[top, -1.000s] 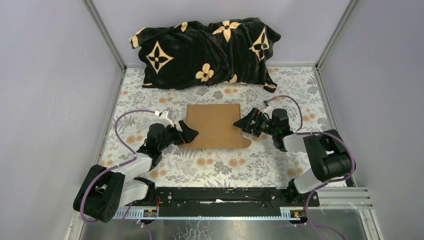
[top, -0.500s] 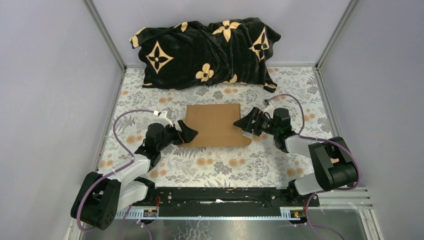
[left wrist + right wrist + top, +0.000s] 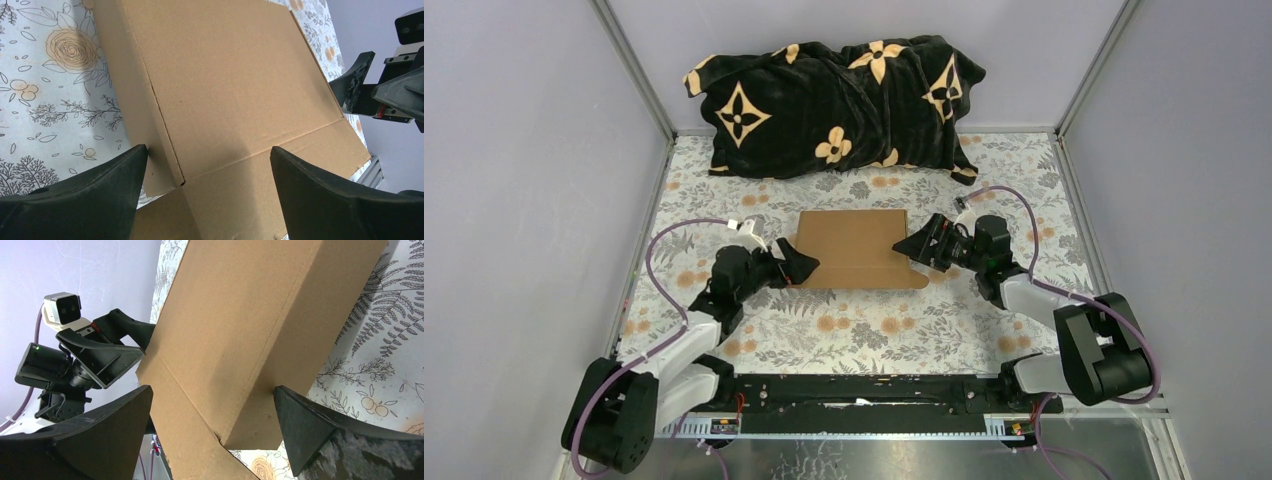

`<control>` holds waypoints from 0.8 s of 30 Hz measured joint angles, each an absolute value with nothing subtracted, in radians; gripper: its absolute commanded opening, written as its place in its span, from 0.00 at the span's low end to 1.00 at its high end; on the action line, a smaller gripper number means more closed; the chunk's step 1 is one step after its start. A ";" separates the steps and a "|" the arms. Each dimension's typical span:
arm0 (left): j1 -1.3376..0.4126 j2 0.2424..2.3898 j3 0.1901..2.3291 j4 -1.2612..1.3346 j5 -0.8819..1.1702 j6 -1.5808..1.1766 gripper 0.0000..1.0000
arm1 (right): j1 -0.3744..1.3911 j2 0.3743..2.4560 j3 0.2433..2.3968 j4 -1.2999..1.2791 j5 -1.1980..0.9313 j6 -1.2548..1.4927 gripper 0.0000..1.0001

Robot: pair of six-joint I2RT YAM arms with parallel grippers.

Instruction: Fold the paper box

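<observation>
Paper box: You are looking at a flat brown paper box (image 3: 854, 248), which is lying mid-frame in the overhead view on the floral table cover (image 3: 874, 330). A loose flap is sticking out along its lower edge.
Left gripper: Your left gripper (image 3: 796, 265) is sitting at the box's lower left corner. Its jaws are gaping wide and grasping nothing, and its fingers are straddling the flap crease.
Right gripper: Your right gripper (image 3: 914, 247) is facing the box's right edge. It is likewise spread wide and empty, and is bracketing that end.
Reason for placement: You are probably raising the flap from both ends, so that it gets tucked.
Background: A black blanket (image 3: 834, 95) with tan flowers is lying bunched at the upper centre, well apart from the box.
</observation>
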State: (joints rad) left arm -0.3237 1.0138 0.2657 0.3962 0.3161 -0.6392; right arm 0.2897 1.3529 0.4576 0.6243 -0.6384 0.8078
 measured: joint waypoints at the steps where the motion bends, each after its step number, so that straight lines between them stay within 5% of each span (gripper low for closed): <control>1: -0.324 1.008 0.266 0.395 0.316 -0.642 0.99 | 0.290 1.346 0.458 0.617 -0.638 0.808 1.00; 24: -0.324 0.883 0.325 0.295 0.313 -0.697 0.99 | 0.290 1.225 0.474 0.529 -0.637 0.809 1.00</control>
